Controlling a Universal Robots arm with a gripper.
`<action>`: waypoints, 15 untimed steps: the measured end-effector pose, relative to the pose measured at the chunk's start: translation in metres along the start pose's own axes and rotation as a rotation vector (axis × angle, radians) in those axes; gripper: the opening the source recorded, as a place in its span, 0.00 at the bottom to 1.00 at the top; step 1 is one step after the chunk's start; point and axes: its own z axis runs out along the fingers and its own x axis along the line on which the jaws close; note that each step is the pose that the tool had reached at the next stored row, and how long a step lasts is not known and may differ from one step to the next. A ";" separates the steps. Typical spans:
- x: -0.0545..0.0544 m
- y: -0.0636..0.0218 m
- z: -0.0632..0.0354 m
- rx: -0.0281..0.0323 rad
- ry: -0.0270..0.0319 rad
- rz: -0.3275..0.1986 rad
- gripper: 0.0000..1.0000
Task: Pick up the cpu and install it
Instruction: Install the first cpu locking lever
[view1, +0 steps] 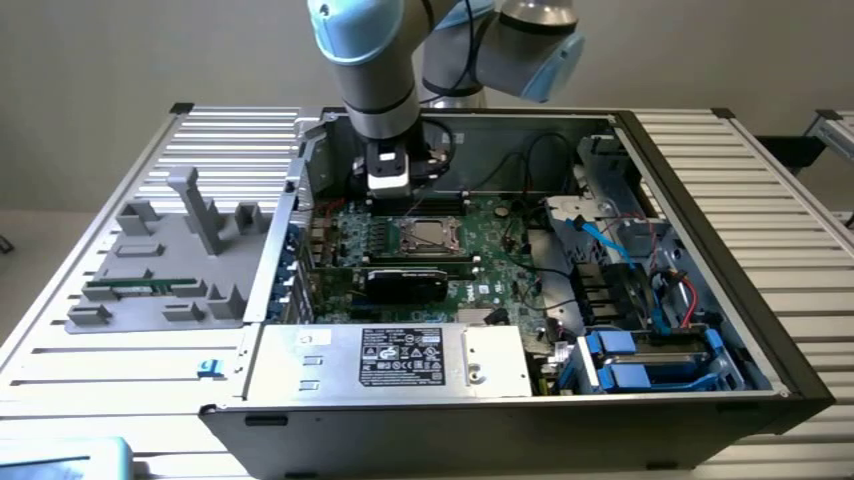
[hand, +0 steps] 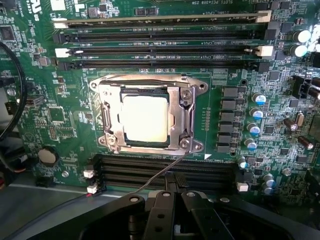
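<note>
The cpu (hand: 145, 118) is a pale square chip lying flat in the motherboard socket, with the metal socket frame (hand: 186, 117) closed around its edges. In the exterior view the cpu (view1: 430, 234) sits mid-board inside the open computer case (view1: 707, 210). My gripper (hand: 172, 184) hovers just off one side of the socket, its fingers together and nothing between them. A thin wire lever (hand: 159, 176) runs from the socket corner toward the fingertips. In the exterior view the gripper (view1: 391, 198) hangs low over the board, just beyond the socket toward that view's left.
Memory slots (hand: 165, 42) flank the socket on two sides. A black graphics card (view1: 407, 280) stands near the socket, the power supply (view1: 400, 358) at the case front, blue drive bays (view1: 641, 365) at the exterior view's right. A grey fixture (view1: 160, 270) holds a green memory stick (view1: 127, 292).
</note>
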 end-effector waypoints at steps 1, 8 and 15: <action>0.000 0.0002 0.0007 -0.0009 0.0024 0.007 0.11; -0.003 0.0006 0.0011 -0.0027 0.0103 0.028 0.11; -0.007 0.0015 0.0028 -0.0027 0.0278 0.084 0.11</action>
